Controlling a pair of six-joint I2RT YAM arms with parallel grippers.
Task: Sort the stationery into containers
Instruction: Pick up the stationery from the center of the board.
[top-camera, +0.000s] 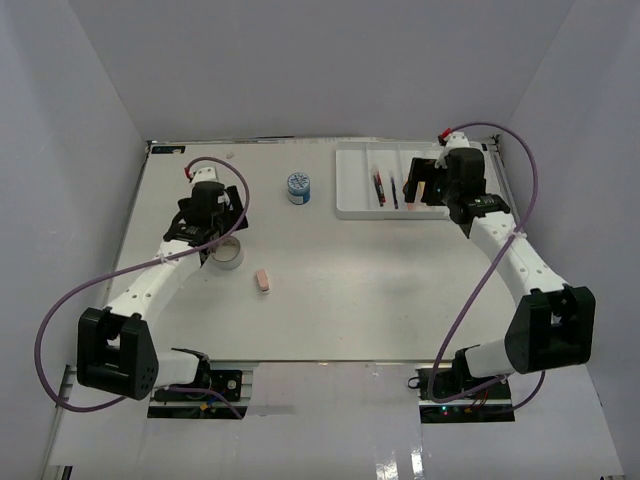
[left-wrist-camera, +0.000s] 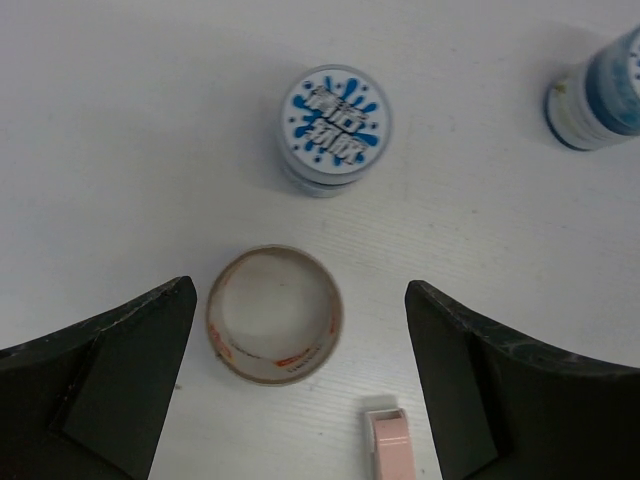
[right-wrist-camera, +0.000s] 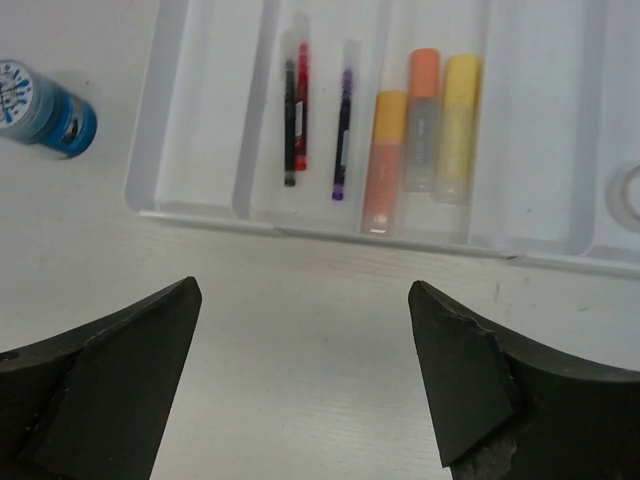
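left gripper (left-wrist-camera: 300, 295): spread wide and holding nothing; its fingers (left-wrist-camera: 100, 390) hover well above a tape roll without touching it.
tape roll (left-wrist-camera: 270, 365): lies flat on the table (top-camera: 350, 300) below the raised left fingers, hollow core facing up.
near jar (left-wrist-camera: 335, 120): upright just beyond the tape roll, blue-splashed lid up, apart from the roll.
second jar (left-wrist-camera: 605, 95): upright farther off, toward the right in the left wrist view, between the near jar and the tray.
pink eraser (left-wrist-camera: 388, 445): on the table on the near side of the tape roll, close to it but not touching.
right gripper (right-wrist-camera: 305, 290): spread wide, empty, over bare table just before the tray's near rim.
tray (right-wrist-camera: 200, 210): white, split into long compartments, at the far right of the table.
black pen (right-wrist-camera: 290, 120) and red pen (right-wrist-camera: 302, 110): side by side in one compartment.
purple pen (right-wrist-camera: 343, 120): just right of them; whether a divider lies between, I cannot tell.
markers (right-wrist-camera: 422, 120): three orange and yellow sticks together in the next compartment.
second tape roll (right-wrist-camera: 630, 195): in the rightmost compartment, only partly in view.
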